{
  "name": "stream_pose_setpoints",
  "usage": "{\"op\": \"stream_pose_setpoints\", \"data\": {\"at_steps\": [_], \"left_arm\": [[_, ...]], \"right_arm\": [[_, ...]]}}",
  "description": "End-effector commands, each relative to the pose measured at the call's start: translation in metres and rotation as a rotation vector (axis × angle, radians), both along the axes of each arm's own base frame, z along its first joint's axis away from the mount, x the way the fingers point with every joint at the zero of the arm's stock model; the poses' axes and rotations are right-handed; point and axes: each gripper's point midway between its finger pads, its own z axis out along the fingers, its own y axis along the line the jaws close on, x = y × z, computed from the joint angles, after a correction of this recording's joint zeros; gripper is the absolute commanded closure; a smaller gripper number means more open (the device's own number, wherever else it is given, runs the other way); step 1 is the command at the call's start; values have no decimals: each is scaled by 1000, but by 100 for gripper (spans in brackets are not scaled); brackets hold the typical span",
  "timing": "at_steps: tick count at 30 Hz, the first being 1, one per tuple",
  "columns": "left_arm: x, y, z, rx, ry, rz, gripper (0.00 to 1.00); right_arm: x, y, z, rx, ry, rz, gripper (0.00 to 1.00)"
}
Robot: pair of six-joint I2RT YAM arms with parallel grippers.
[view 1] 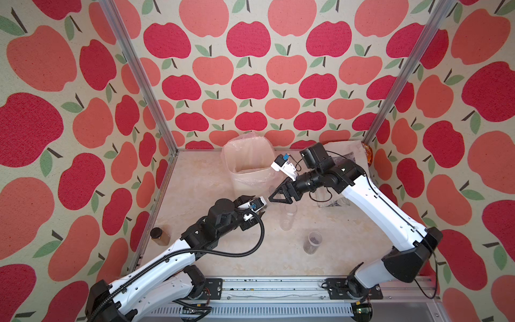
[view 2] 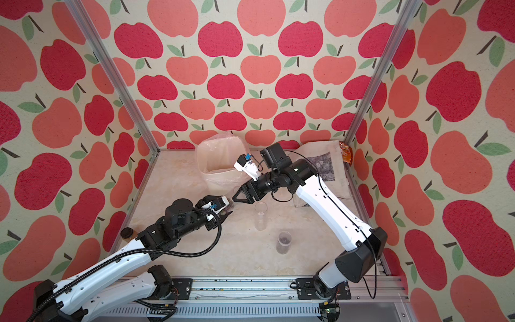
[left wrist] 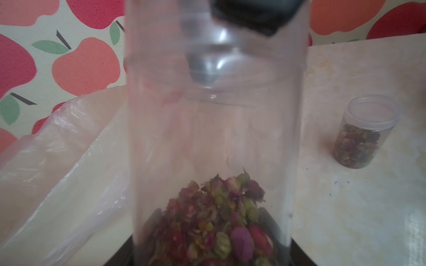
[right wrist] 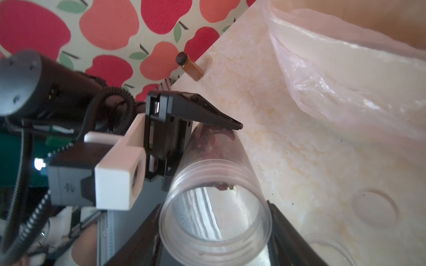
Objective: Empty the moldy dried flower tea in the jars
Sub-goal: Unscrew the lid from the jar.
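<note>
The clear jar (left wrist: pixel 212 138) was held tilted above the table between both arms, just in front of the lined bin (view 1: pixel 252 178), with the moldy dried flower tea (left wrist: pixel 214 218) heaped at its base end. The left gripper (view 2: pixel 227 209) was clamped on that base end. The right gripper (view 1: pixel 273 193) had its jaws set against opposite sides of the mouth end, and whether a lid was fitted could not be determined. A second jar (view 1: pixel 289 213) stood upright and apparently empty on the table (view 1: pixel 223 251), and a third jar (view 1: pixel 313 242), nearer the front edge, held tea.
</note>
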Motion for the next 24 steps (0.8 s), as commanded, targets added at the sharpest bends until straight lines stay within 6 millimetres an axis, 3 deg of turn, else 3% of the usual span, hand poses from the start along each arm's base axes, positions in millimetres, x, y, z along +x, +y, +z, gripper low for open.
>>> {"op": "stream_pose_setpoints", "data": {"at_steps": [1, 6, 10, 17, 19, 20, 21, 24], "left_arm": [[-45, -17, 43, -231, 182, -254, 95], [-70, -12, 55, -340, 351, -424, 97], [-78, -9, 58, -382, 472, -510, 97], [-73, -8, 51, -375, 479, -492, 96], [-64, -6, 47, -360, 451, -437, 96], [-60, -5, 45, -351, 437, -410, 96], [-55, -4, 43, -340, 420, -379, 96], [-37, 2, 41, -310, 341, -275, 96]], "right_arm": [[-21, -4, -8, -63, -287, 311, 76], [-20, 0, -2, -69, -431, 459, 79], [-22, 1, -4, -114, -491, 554, 79], [-19, 7, -8, -152, -524, 602, 75], [-17, 11, -1, -129, -530, 576, 65], [-17, 13, 3, -113, -531, 563, 57], [-18, 15, 10, -87, -532, 544, 40], [-11, 23, 36, -2, -523, 383, 20]]}}
